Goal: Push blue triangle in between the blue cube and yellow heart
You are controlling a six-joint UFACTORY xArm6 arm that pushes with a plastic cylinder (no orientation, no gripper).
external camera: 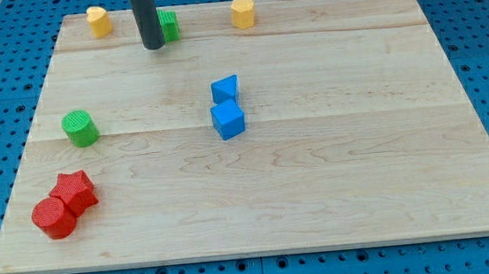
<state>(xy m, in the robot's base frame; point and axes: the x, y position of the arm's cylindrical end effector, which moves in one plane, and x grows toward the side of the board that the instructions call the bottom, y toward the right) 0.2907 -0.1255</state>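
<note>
The blue triangle (225, 89) lies near the board's middle, touching or almost touching the blue cube (228, 121) just below it. A yellow block (99, 21), possibly the heart, sits at the top left. Another yellow block (243, 13) sits at the top, right of centre; I cannot make out its shape. My tip (153, 46) is down near the top edge, between the two yellow blocks, well up and left of the blue triangle and touching neither blue block.
A green block (169, 25) sits right behind the rod, partly hidden by it. A green cylinder (80, 128) is at the left. A red star (75, 189) and a red cylinder (54, 217) touch at the bottom left. The wooden board (364, 189) lies on a blue pegboard.
</note>
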